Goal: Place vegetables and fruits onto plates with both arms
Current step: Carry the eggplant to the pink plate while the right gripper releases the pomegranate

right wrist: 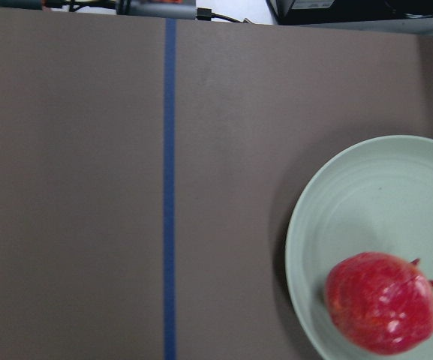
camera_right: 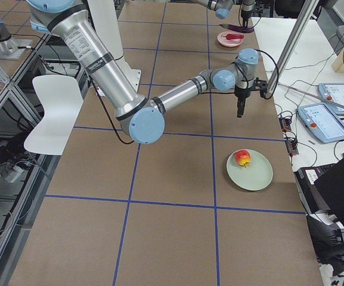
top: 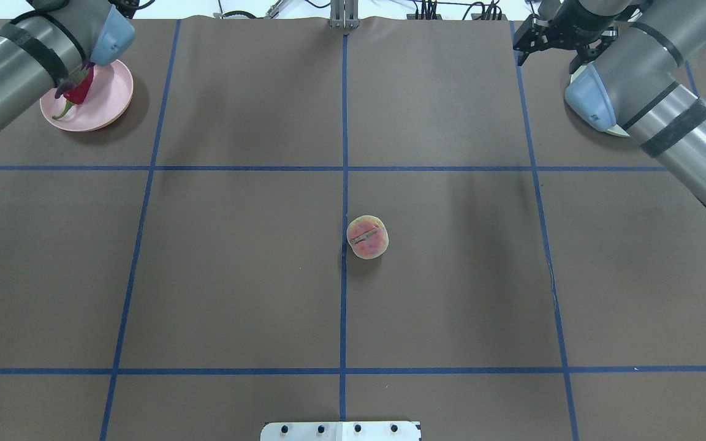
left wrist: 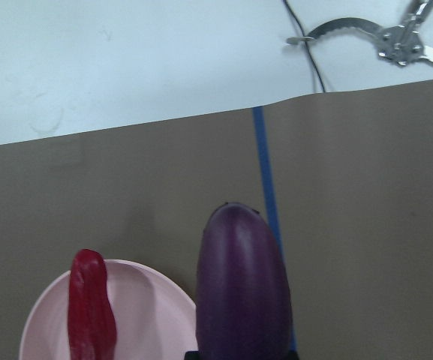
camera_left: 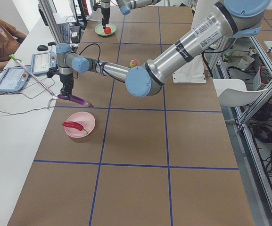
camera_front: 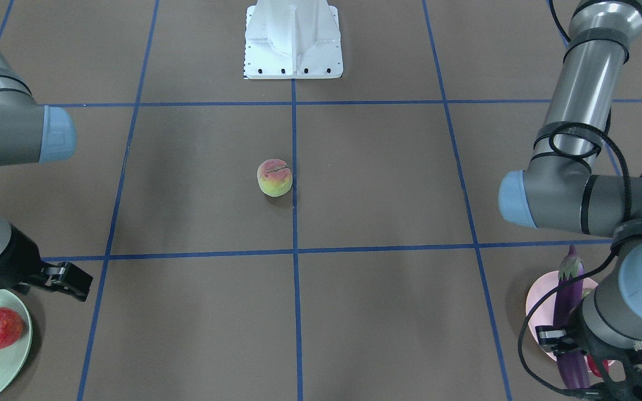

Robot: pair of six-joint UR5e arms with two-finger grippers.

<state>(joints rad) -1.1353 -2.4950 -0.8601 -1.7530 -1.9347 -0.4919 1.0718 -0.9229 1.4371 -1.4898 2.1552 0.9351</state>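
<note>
The left end effector is clenched round the eggplant, holding it roughly level over the pink plate's edge, well off on the robot's left of the peach. A chili lies on that plate. The right end effector hangs released and empty near the green plate, well off on the peach's other side, where the pomegranate sits. The peach rests on the bare desk. The left arm's sticker is too small to read.

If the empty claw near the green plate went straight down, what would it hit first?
Probably bare table beside the green plate, not the pomegranate: the right gripper points down just off the rim. Depth is unclear, though.
</note>
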